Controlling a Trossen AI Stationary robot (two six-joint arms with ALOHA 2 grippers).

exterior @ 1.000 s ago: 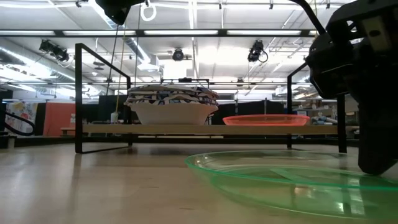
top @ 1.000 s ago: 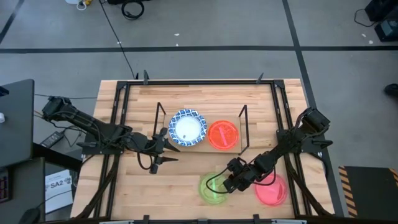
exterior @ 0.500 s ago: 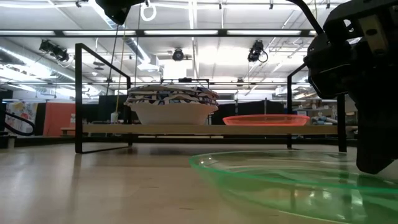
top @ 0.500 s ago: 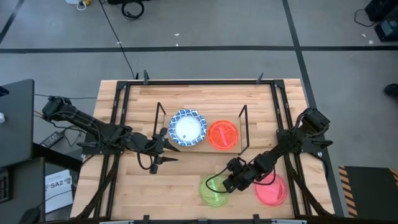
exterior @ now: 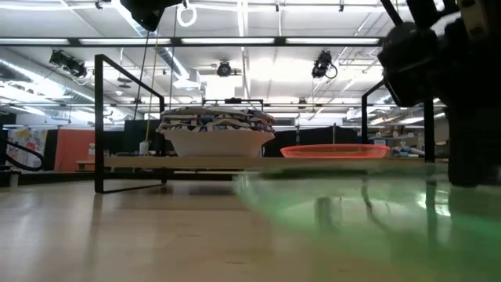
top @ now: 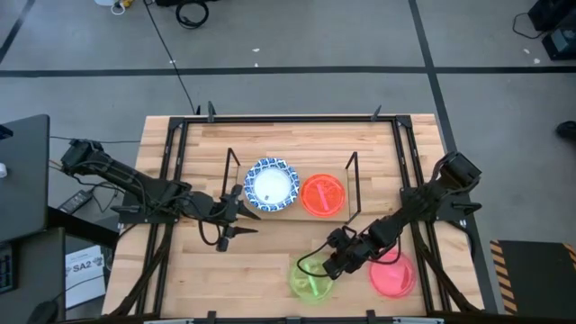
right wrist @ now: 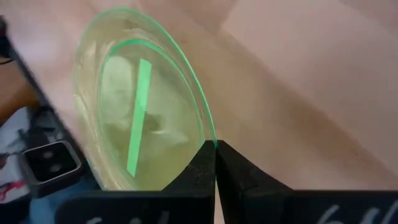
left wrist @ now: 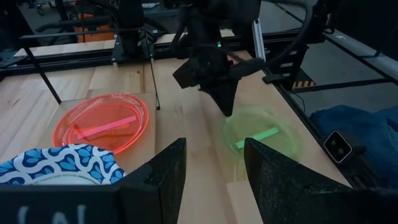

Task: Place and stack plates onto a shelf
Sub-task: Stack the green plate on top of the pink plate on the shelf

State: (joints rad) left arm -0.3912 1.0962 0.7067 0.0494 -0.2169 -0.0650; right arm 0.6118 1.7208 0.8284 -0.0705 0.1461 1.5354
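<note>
My right gripper (top: 329, 265) is shut on the green plate (top: 309, 278), which shows raised off the tabletop in the low view (exterior: 352, 210) and takes up the left part of the right wrist view (right wrist: 140, 118). The shelf (exterior: 235, 163) carries a stack of white plates with blue rims (top: 271, 184) and, beside it, an orange plate (top: 322, 194). A red-pink plate (top: 393, 275) lies flat on the table to the right of the green one. My left gripper (top: 245, 220) waits open at the shelf's left end, touching nothing. My right gripper pinches the green plate's rim (right wrist: 214, 144) between its two fingers, on the plate's right, far side. The fingers (right wrist: 198, 167) come slanting down from the table's right and far side. The plate is lifted clear of the table and reaches out from the fingers toward the table's left and near side.
Black wire loops (top: 351, 187) stand at the shelf's two short ends. A black frame (top: 270, 119) runs around the tabletop. The table's near edge lies just below the green plate. Bare wood lies between the shelf and the near edge on the left.
My right gripper, shut on the green plate's rim, has risen and drawn slightly toward the table's near edge. The plate, which lay on the table, has come up clear of the wood.
</note>
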